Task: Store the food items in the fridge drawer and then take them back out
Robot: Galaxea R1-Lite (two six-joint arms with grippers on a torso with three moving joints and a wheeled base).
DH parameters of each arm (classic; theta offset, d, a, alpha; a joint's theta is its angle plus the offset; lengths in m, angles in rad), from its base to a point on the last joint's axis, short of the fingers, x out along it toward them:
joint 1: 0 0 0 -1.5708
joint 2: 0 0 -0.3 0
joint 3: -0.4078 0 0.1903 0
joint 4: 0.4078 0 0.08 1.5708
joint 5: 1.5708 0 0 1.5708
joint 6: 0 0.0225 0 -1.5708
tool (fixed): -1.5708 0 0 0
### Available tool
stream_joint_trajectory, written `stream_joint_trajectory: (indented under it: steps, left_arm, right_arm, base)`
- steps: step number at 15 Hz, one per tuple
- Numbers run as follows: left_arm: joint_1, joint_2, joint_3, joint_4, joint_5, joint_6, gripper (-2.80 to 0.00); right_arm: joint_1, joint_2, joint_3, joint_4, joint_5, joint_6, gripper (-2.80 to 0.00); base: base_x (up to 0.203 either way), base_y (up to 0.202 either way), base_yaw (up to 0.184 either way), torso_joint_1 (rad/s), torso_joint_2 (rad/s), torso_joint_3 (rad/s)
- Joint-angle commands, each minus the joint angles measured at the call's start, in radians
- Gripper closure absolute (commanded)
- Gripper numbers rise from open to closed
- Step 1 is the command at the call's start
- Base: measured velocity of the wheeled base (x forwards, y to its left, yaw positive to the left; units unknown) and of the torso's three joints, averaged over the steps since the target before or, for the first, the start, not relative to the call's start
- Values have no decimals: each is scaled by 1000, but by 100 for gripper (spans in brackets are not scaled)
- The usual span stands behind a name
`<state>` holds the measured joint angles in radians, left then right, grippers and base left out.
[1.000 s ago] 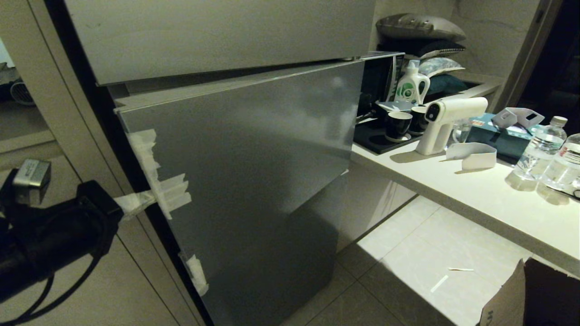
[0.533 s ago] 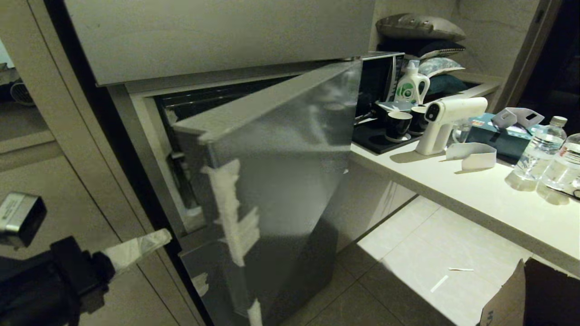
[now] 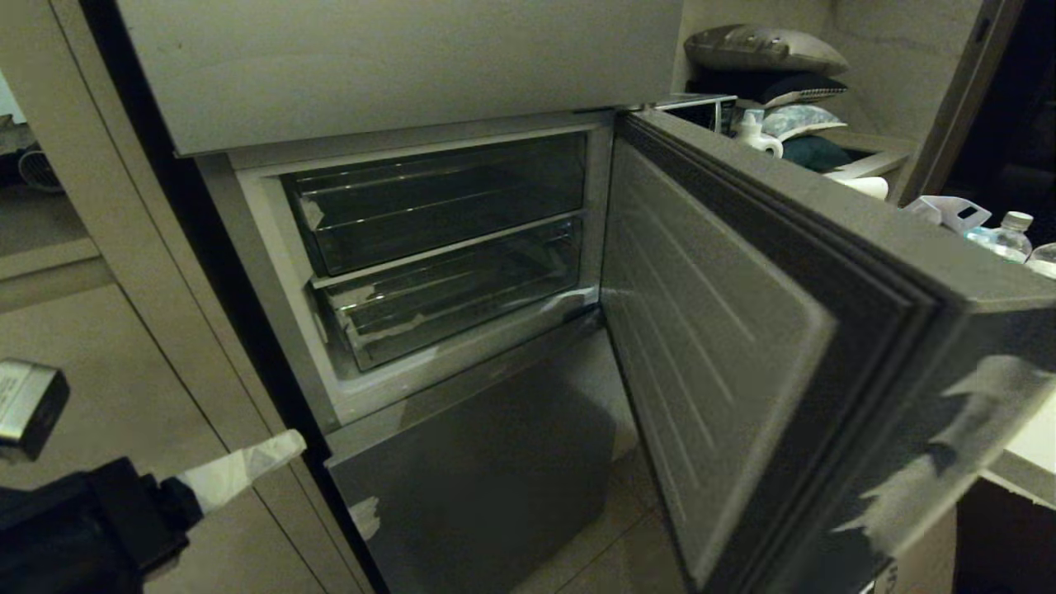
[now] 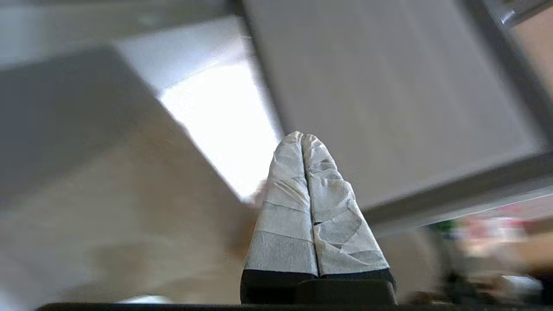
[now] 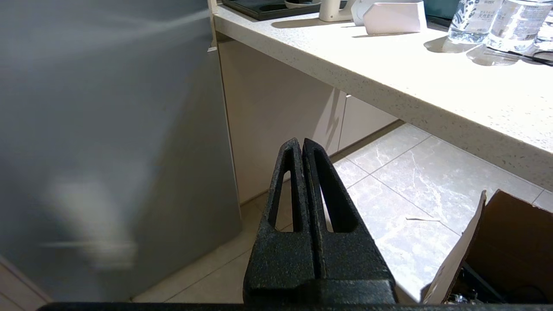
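Fridge door (image 3: 742, 346) hangs wide open, two clear fridge drawers (image 3: 445, 309) pushed in. Left gripper (image 3: 289, 445) and right gripper (image 5: 302, 144) both pinched closed, empty.

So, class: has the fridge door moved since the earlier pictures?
Yes. The door has swung wide open toward the counter, away from the fixed fridge frame, uncovering two clear drawers.

Water bottles (image 5: 475, 19) on the counter (image 5: 389, 77) bore printed labels, characters too small to read. No other text was legible.
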<state>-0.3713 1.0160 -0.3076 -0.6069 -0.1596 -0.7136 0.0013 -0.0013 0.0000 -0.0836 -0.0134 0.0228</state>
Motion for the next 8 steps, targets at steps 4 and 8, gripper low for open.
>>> stream_joint_trajectory:
  steps: [4, 8]
  left_arm:
    - [1, -12, 11, 108, 246, 406, 0]
    - [9, -75, 12, 116, 464, 690, 0]
  right_arm:
    - [0, 0, 31, -1, 0, 0, 0]
    - [0, 0, 31, -1, 0, 0, 0]
  base:
    - [0, 0, 0, 0, 0, 0]
    - [0, 0, 0, 0, 0, 0]
